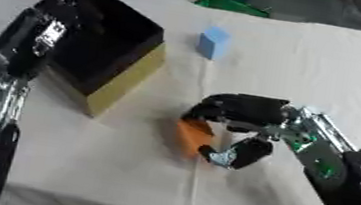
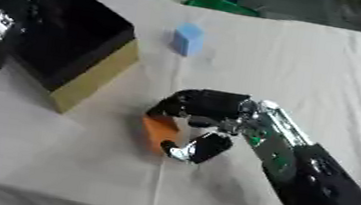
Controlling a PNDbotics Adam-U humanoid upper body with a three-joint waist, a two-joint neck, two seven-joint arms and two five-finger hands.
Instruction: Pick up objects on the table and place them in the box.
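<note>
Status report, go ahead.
Right hand curled round orange block on table. Left hand at box rim, fingers unclear. Blue block waiting. Path clear.

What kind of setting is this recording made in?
Likely a lab or test room: a table under white cloth holds only a black-lined box, a blue block and an orange block, with clutter beyond.

Both head-mounted eye views look steeply down at close range, sharing the table (image 1: 314, 57), box (image 1: 125, 79) and both arms, slightly offset sideways
</note>
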